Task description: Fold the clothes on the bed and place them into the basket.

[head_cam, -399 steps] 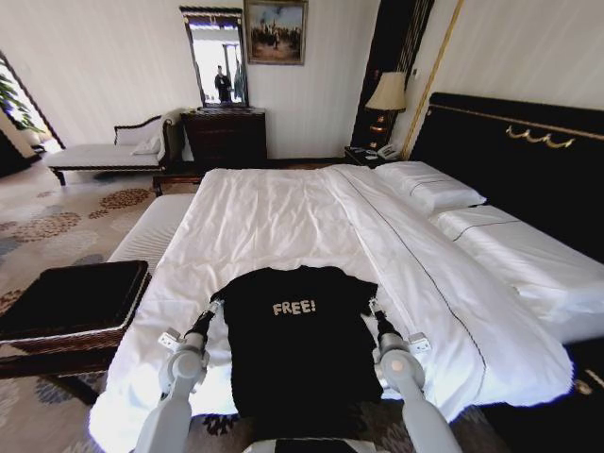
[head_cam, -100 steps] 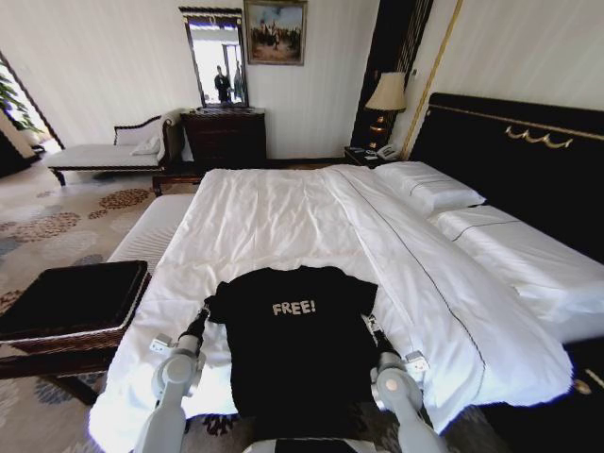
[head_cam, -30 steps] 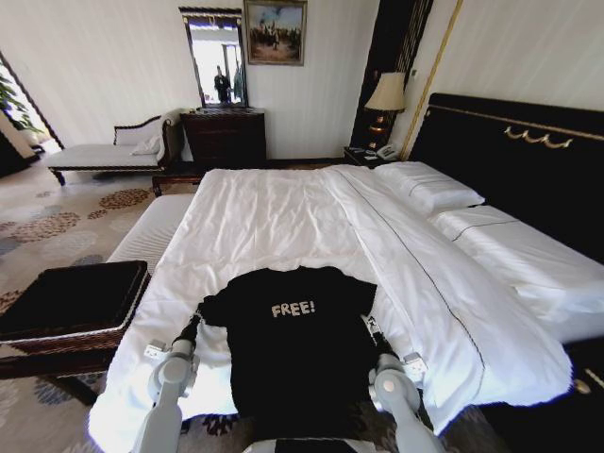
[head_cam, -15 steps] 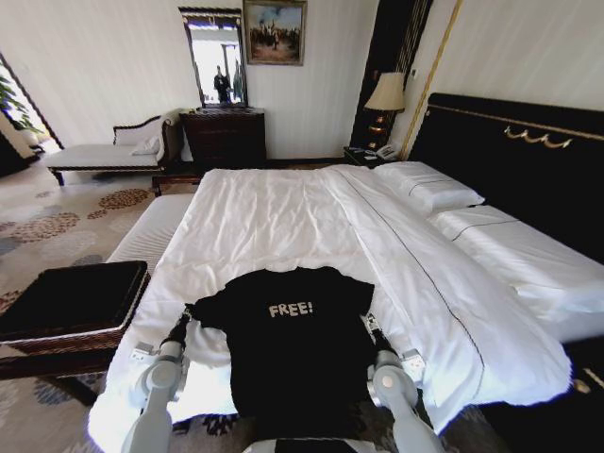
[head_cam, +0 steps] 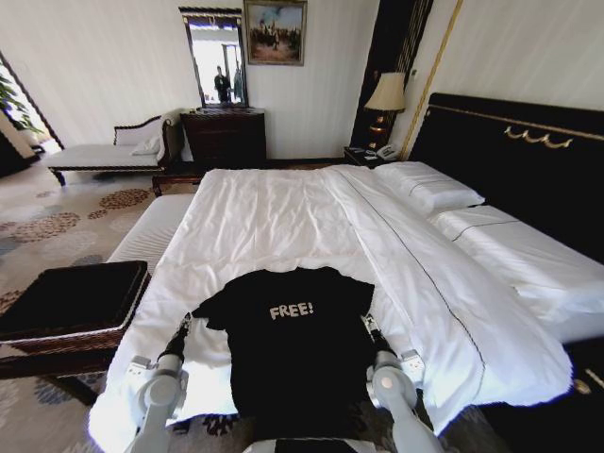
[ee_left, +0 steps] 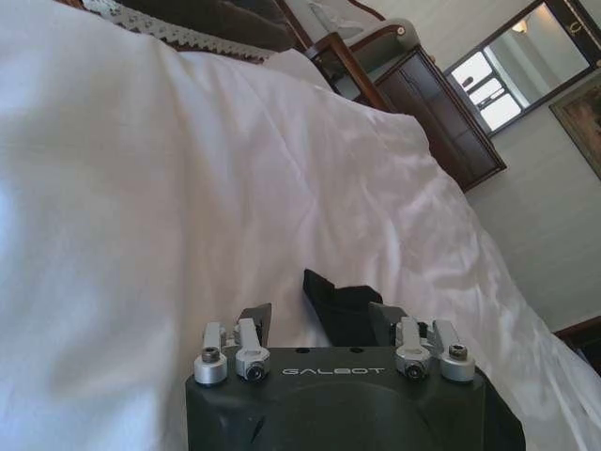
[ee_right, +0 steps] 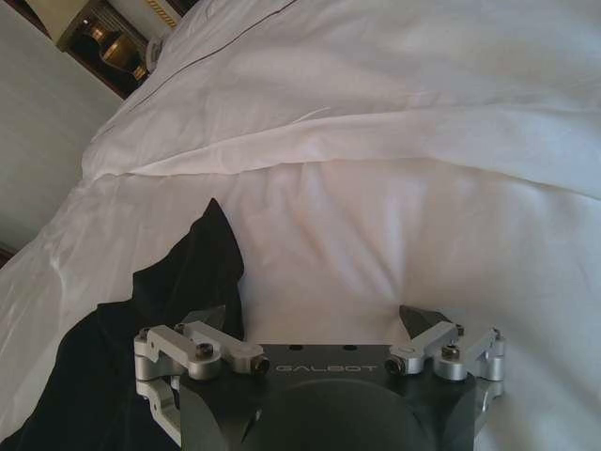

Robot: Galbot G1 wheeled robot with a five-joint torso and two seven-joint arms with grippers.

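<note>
at the lower centre of the head frame, the black short-sleeved t-shirt (head_cam: 294,340) with white "free!" lettering lies flat on the white-sheeted bed (head_cam: 283,217), left gripper (ee_left: 319,319) and right gripper (ee_right: 315,324) flanking its sleeves, left jaws half open, right jaws spread wide and empty, apparently placed for folding.

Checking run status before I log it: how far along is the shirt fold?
Done: T-shirt lies flat, lettering up, at the near side of the bed. In hand: left gripper sits at its sleeve, jaws open; right gripper open at the other sleeve. Left: every fold, then the move to the basket.
</note>
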